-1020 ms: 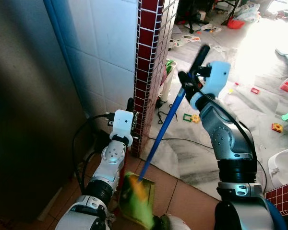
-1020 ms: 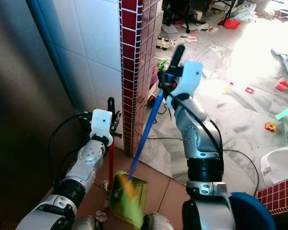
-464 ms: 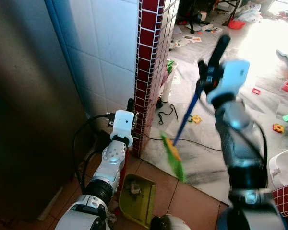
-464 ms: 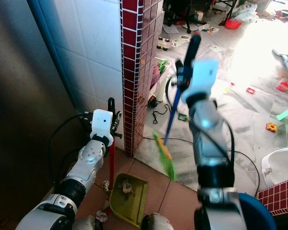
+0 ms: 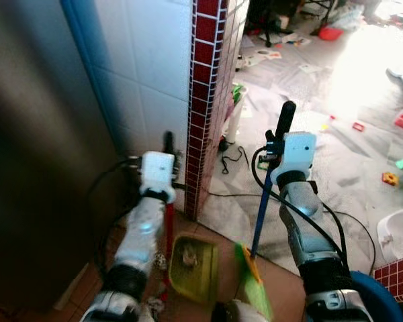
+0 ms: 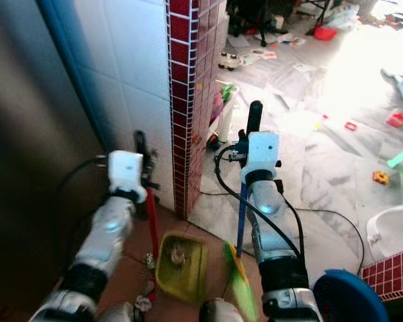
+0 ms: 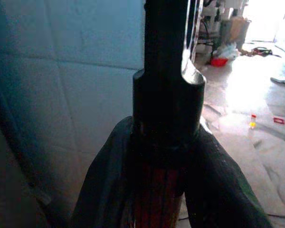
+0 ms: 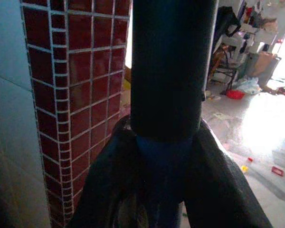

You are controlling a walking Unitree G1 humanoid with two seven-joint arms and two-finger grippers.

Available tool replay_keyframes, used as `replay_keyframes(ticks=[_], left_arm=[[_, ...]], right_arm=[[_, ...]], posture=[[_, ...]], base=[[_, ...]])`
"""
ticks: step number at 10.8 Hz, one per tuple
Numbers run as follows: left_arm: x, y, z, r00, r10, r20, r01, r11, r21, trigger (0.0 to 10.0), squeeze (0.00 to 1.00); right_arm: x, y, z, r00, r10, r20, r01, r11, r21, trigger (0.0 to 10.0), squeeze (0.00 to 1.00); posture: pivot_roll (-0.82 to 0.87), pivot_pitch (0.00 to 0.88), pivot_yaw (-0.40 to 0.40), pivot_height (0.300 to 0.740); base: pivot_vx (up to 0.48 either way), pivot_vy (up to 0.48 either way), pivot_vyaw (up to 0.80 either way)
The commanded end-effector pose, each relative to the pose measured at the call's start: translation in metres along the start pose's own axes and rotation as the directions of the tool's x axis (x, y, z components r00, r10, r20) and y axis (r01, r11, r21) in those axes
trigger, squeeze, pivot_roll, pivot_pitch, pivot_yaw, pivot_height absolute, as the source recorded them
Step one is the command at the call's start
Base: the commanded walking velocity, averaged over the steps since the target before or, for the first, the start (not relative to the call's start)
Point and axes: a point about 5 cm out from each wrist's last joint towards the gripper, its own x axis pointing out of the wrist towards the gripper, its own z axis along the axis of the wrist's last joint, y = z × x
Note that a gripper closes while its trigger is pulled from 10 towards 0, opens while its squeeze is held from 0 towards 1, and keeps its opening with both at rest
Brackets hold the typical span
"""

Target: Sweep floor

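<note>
The yellow-green dustpan is lying on the tiled floor, debris inside. Just beside it, the green broom head is resting. The left end effector is clamping the dustpan's red handle; the right end effector is gripping the blue broomstick. The red-tiled wall corner is standing close behind, with open marble floor stretching beyond.

the floor is pale marbled tile, changing to terracotta tile beside the red-tiled pillar. a yellow-green plastic dustpan with debris rests on the terracotta; a black cable and small scattered toys lie on the marble
</note>
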Motion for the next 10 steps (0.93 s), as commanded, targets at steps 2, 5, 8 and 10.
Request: replay_keyframes(ticks=[2, 5, 8, 10], left_arm=[[0.001, 0.002, 0.014, 0.999, -0.01, 0.044, 0.01, 1.0, -0.004, 10.0, 0.0], [0.0, -0.002, 0.019, 0.999, -0.037, 0.036, 0.037, 0.999, -0.011, 10.0, 0.0], [0.0, 0.001, 0.02, 0.999, -0.044, 0.026, 0.045, 0.999, -0.017, 10.0, 0.0], [0.001, 0.0, 0.022, 0.998, -0.054, 0.022, 0.054, 0.998, -0.02, 10.0, 0.0]], right_arm=[[0.008, -0.012, 0.007, 0.998, -0.043, 0.055, 0.043, 0.999, -0.013, 10.0, 0.0], [0.01, -0.007, 0.005, 0.997, -0.045, 0.062, 0.045, 0.999, -0.011, 10.0, 0.0], [0.007, -0.008, 0.0, 0.997, -0.055, 0.052, 0.055, 0.998, 0.007, 10.0, 0.0], [0.006, -0.008, -0.003, 0.997, -0.057, 0.046, 0.056, 0.998, 0.013, 10.0, 0.0]], posture=[[-0.03, 0.0, -0.027, 0.74], [-0.03, 0.0, -0.025, 0.74], [-0.03, 0.0, -0.013, 0.74], [-0.03, 0.0, -0.013, 0.74]], base=[[0.0, 0.0, -0.8], [0.0, 0.0, -0.8], [0.0, 0.0, -0.22], [0.0, 0.0, 0.0]])
